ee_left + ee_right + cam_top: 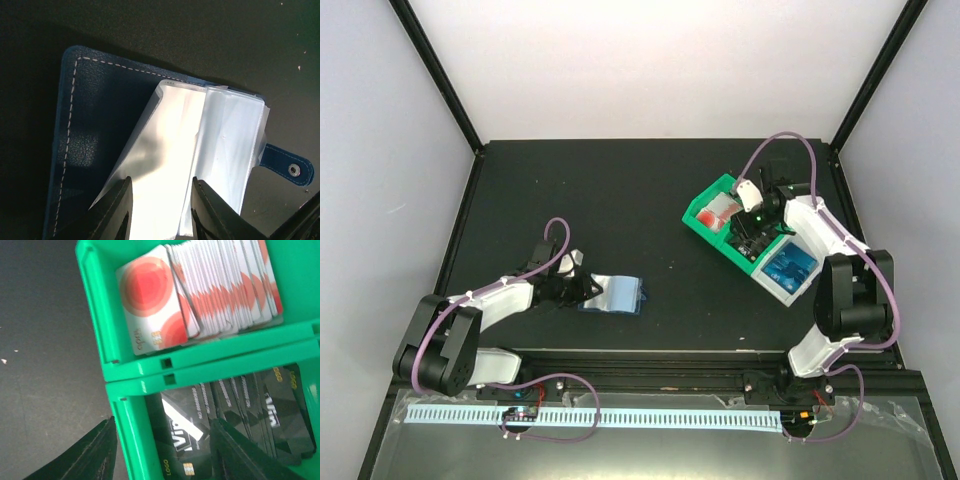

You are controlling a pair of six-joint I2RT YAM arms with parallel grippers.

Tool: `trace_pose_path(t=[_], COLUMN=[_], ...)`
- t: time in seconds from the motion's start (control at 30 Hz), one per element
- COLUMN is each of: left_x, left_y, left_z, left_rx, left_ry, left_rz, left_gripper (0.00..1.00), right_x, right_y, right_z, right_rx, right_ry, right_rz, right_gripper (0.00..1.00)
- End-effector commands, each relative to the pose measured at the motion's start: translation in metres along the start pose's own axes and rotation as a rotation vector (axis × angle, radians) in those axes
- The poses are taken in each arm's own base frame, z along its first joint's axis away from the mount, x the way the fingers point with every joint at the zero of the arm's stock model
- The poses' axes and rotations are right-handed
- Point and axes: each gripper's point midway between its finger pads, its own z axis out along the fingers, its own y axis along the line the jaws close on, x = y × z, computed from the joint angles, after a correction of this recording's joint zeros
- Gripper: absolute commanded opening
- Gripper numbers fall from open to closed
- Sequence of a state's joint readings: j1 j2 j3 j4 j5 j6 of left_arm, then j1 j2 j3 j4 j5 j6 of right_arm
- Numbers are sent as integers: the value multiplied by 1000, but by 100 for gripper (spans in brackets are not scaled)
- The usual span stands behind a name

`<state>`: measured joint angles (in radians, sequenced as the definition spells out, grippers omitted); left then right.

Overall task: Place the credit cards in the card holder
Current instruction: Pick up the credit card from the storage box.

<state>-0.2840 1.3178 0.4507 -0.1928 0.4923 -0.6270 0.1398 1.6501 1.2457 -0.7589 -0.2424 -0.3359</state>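
The card holder lies open on the black table, navy cover down, its clear plastic sleeves fanned upward. My left gripper is at its left edge. In the left wrist view its jaws stand apart with one raised sleeve spanning the gap; I cannot tell whether they press on it. Blue credit cards fill a white bin at the right. My right gripper hangs open over the green bins. It straddles a bin wall, one finger outside, the other among black cards.
Red-and-white cards stand packed in the neighbouring green bin. A green divider separates them from the black cards. The holder's snap tab sticks out to the right. Black frame posts stand at the table's back corners.
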Motion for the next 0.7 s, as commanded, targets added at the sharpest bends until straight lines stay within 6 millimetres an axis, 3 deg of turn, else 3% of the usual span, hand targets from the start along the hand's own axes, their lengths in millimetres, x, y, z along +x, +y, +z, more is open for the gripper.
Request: trace_pose_path(t=[0.0,0.1,0.2,0.4,0.57,0.67], left_x=[7,6,8,7,6,6], left_y=[22,22,24,26,26,25], left_z=[2,1,2,1,1,1], left_rx=[-109,-111,-114,-121,-125,-125], left_ry=[18,16,17,11,4,6], left_rz=[-12,-9,-12,-15,-21,-22], left_gripper=[35,34,34,34,34,34], right_x=[23,33,30,4,-32,-40], right_y=[-17,-23,-31,-35,-26,-21], right_z=[4,13,23,46,52,60], right_rx=[58,85,100,112,69,59], right_ry=[87,138,157,148,59,64], right_rz=[35,54,90,111,129,155], right_gripper=[51,51,52,56,63,67])
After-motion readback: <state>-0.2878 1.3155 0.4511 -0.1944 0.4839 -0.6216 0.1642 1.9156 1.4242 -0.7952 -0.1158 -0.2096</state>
